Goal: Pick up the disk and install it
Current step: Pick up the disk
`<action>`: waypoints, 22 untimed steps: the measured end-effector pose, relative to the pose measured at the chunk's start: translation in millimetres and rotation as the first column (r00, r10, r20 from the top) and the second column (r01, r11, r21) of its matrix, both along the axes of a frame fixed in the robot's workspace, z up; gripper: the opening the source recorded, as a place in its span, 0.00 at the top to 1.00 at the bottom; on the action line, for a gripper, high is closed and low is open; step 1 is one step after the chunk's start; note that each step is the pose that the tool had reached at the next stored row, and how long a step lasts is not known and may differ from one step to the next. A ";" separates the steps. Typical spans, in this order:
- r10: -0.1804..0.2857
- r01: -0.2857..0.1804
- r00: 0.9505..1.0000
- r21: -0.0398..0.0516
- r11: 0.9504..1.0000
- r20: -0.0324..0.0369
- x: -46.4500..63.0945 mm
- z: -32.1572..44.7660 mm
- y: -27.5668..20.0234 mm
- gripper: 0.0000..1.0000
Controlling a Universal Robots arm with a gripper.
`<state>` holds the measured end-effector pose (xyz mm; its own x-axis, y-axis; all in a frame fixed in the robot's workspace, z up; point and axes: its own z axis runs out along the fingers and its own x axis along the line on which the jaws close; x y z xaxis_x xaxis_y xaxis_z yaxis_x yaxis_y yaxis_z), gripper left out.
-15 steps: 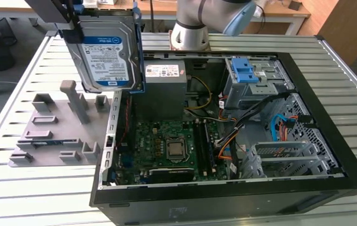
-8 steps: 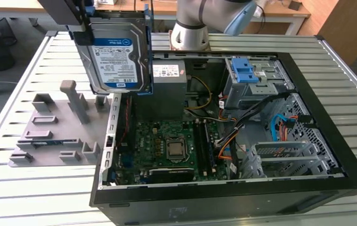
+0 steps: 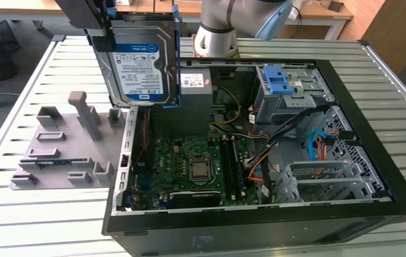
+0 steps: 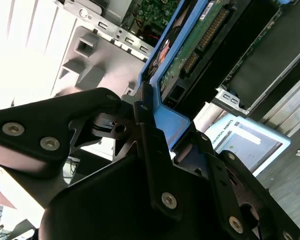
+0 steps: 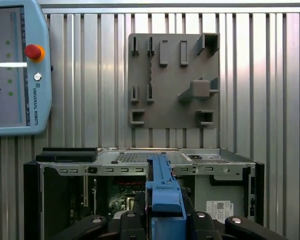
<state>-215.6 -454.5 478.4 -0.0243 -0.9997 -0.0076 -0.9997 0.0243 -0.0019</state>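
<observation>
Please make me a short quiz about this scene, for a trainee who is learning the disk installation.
1. True or false: the disk lies on the grey fixture board.
2. The computer case is: A) closed; B) open, with the motherboard showing; C) standing upright.
3. Fill in: in the exterior view, the fixture board is on the case's ____ side.
Key: 1 false, the gripper holds the disk in the air. 2 B. 3 the exterior view's left.
</observation>
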 end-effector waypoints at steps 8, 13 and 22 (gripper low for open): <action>0.000 0.000 1.000 0.000 1.000 0.000 1.9 0.0 0.0 0.63; 0.000 0.000 1.000 0.000 1.000 0.000 10.9 -0.1 0.0 0.63; 0.000 0.000 1.000 0.000 1.000 0.000 27.3 -0.1 0.0 0.63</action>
